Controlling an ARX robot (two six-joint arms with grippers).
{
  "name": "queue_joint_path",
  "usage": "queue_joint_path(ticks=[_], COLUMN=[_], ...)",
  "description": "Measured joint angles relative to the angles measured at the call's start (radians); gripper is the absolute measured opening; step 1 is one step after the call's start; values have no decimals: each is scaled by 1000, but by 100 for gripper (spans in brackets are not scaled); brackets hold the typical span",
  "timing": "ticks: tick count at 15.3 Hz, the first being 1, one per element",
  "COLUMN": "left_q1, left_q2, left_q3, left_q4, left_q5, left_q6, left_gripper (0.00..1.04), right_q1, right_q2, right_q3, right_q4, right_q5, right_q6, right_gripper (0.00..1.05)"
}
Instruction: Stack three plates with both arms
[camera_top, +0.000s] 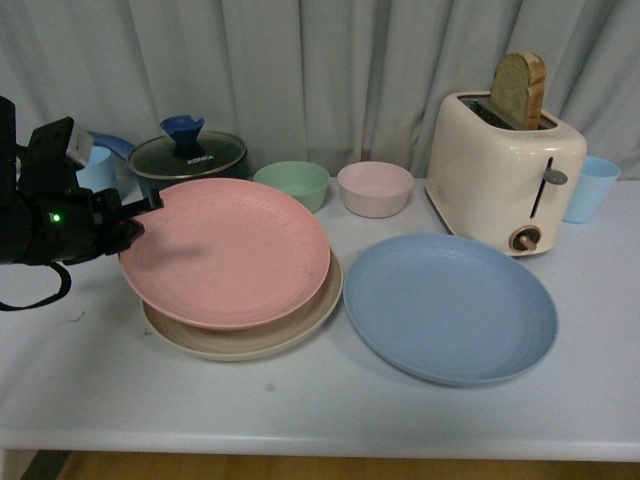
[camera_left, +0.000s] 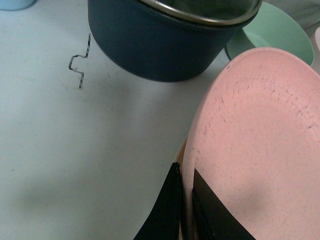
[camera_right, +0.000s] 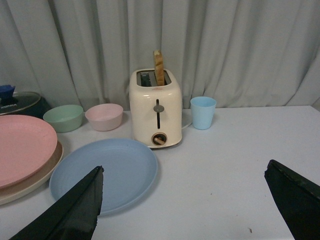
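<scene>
Pink plate (camera_top: 225, 250) rim pinched by left fingers (camera_left: 167, 220) above beige plate (camera_top: 250, 342); right fingers (camera_right: 75, 210) spread wide, empty.

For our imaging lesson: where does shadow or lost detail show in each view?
Front view: faint shadow on pink plate beside left fingers. Left wrist view: those fingers black, shadow over plate's near part. Right wrist view: right fingers featureless black, toaster sharp.
</scene>
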Motion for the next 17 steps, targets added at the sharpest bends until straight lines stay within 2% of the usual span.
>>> queue_joint_path(ticks=[7,8,9,11,13,14,15,16,17], left_q1=[-11,-13,-19,-23,-34,-40,-54,-57,-46], left_q2=[44,45,45,16,-178,-320,-428,-524,-622], left_q3=[-15,-18,-21,-58,-163,-216,-301,-394,-488], left_q4=[27,24,31,57,169,177,306,384,432], left_q5=[-8,8,15,14,-34,-47,-132,-196,-190], left_q6=[-24,-35,-55,-82,-70,-44,31,105,175], left_gripper=[3,11,27,49,80,96,93,82,70], right_q1=[0,0,0,0,0,0,0,0,0], right_q2=[0,0,0,0,0,0,0,0,0], right_q3=[0,0,0,0,0,0,0,0,0], right_q4=[0,0,0,0,0,0,0,0,0], right_q5=[0,0,0,0,0,0,0,0,0], right_q6=[0,0,0,0,0,0,0,0,0], right_gripper=[98,98,98,98,98,98,98,98,98])
